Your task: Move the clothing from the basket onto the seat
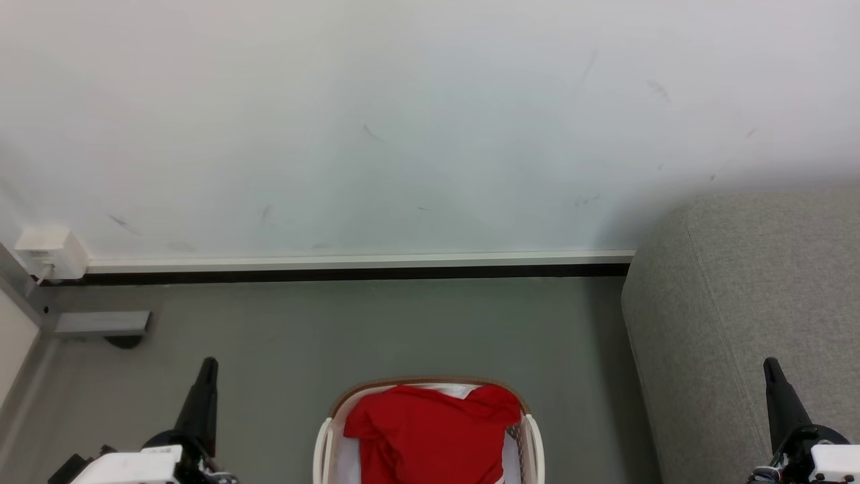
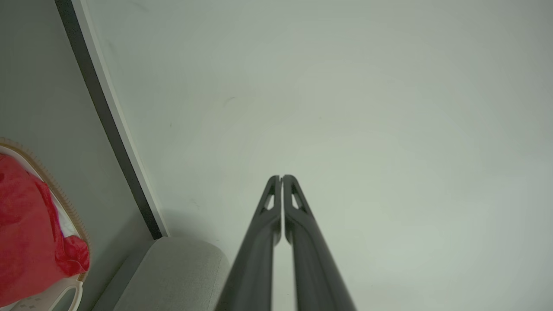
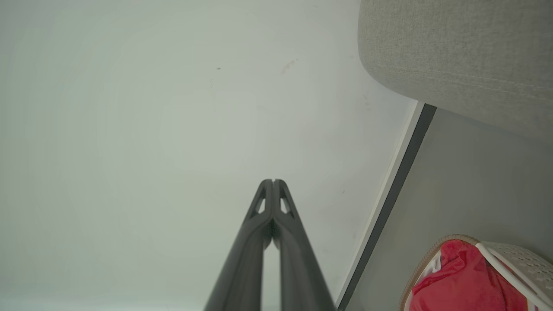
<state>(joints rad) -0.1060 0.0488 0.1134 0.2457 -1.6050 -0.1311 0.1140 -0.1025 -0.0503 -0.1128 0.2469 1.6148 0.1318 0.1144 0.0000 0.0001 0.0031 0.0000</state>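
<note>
Clothing (image 1: 430,437) red, heaped in basket (image 1: 324,447) on floor (image 1: 336,323), seat (image 1: 739,302) at right, left gripper (image 1: 209,364) and right gripper (image 1: 770,364) fully closed, empty, flanking basket.

In the head view we saw the basket (image 1: 325,440) cut off by the bottom edge at 6 o'clock, so its near part was out of sight. The clothing (image 1: 430,430) ran off the same edge, and we could not count the garments. The seat (image 1: 739,302) was cropped at 3 o'clock. The print on the wall box (image 1: 50,252) at 9 o'clock was too small to read.
</note>
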